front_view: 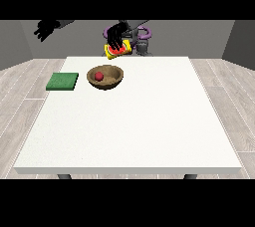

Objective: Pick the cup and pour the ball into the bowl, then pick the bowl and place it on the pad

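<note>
A brown wooden bowl [106, 82] stands on the white table's far left part with a red ball [99, 75] lying inside it. Just behind and above the bowl, the hand at the view's right [115, 35] is curled over a yellow cup [125, 48], which is tilted so its red inside faces the camera. The cup hangs over the table's far edge, apart from the bowl. A green pad [63, 81] lies flat to the left of the bowl. The hand at the view's left [47, 28] is raised high beyond the table's far left corner, fingers relaxed, holding nothing.
The white table [144, 121] stretches wide towards the camera and to the right of the bowl. The robot's torso [142, 42] stands behind the far edge. Grey wooden floor surrounds the table.
</note>
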Robot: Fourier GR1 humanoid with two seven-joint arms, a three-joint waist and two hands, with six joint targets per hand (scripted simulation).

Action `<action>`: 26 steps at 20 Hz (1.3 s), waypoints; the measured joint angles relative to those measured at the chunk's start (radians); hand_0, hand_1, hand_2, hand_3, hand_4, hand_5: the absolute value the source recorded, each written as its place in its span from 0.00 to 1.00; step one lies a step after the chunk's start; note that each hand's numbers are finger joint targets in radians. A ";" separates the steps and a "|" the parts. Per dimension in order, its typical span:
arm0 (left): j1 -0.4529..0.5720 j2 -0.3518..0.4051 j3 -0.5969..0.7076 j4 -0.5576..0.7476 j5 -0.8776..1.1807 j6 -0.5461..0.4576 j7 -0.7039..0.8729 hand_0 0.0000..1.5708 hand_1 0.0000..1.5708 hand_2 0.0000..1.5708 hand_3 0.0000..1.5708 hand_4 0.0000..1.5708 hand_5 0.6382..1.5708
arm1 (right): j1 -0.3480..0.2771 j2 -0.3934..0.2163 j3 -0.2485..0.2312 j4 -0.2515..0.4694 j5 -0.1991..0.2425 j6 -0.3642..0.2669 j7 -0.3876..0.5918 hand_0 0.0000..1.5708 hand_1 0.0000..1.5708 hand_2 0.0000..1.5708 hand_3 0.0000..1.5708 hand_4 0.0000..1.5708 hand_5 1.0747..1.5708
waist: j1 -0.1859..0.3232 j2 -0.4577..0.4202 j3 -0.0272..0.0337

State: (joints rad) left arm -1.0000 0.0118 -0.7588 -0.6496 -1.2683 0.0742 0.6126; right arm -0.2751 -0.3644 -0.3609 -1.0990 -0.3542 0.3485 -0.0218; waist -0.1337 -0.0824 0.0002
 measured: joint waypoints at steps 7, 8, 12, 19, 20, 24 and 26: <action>0.091 0.083 0.243 -0.168 0.243 0.184 -0.130 0.40 0.40 0.60 0.43 0.82 0.97 | 0.044 0.018 -0.012 -0.003 0.024 -0.072 0.002 0.00 0.00 0.00 0.08 0.49 0.98 | 0.113 -0.043 -0.0048; 0.097 0.095 0.296 -0.195 0.299 0.205 -0.154 0.27 0.27 0.09 0.01 0.78 0.96 | 0.042 0.022 -0.013 -0.007 0.027 -0.083 0.001 0.00 0.00 0.00 0.07 0.50 0.97 | 0.128 -0.042 -0.0065; 0.111 0.103 0.511 -0.309 0.556 0.233 -0.241 0.00 0.00 0.00 0.00 0.71 1.00 | 0.038 0.033 -0.014 -0.007 0.039 -0.121 0.002 0.00 0.00 0.00 0.00 0.50 0.97 | 0.188 -0.034 -0.0122; 0.127 0.156 0.828 -0.448 1.009 0.054 -0.395 0.00 0.00 0.00 0.00 0.67 0.99 | 0.040 0.099 -0.009 0.003 0.064 -0.206 -0.029 0.00 0.00 0.00 0.00 0.46 0.99 | 0.284 0.035 -0.0085; 0.128 0.177 0.864 -0.456 1.064 0.006 -0.409 0.00 0.00 0.00 0.00 0.67 0.99 | 0.045 0.113 -0.009 0.007 0.068 -0.219 -0.040 0.00 0.00 0.00 0.00 0.46 0.99 | 0.298 0.043 -0.0074; 0.120 0.266 0.980 -0.471 1.233 -0.155 -0.443 0.00 0.00 0.00 0.00 0.67 0.99 | 0.032 0.152 -0.018 0.036 0.071 -0.256 -0.095 0.00 0.00 0.00 0.00 0.47 0.99 | 0.337 0.109 -0.0030; 0.133 0.307 1.020 -0.474 1.294 -0.225 -0.443 0.00 0.00 0.00 0.00 0.67 0.99 | 0.031 0.171 -0.019 0.060 0.070 -0.260 -0.125 0.00 0.00 0.00 0.00 0.47 0.99 | 0.349 0.124 -0.0020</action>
State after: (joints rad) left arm -0.8672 0.3190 0.2607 -1.1231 0.0253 -0.1513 0.1692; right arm -0.2439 -0.1938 -0.3794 -1.0394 -0.2837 0.0882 -0.1469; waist 0.2150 0.0417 -0.0017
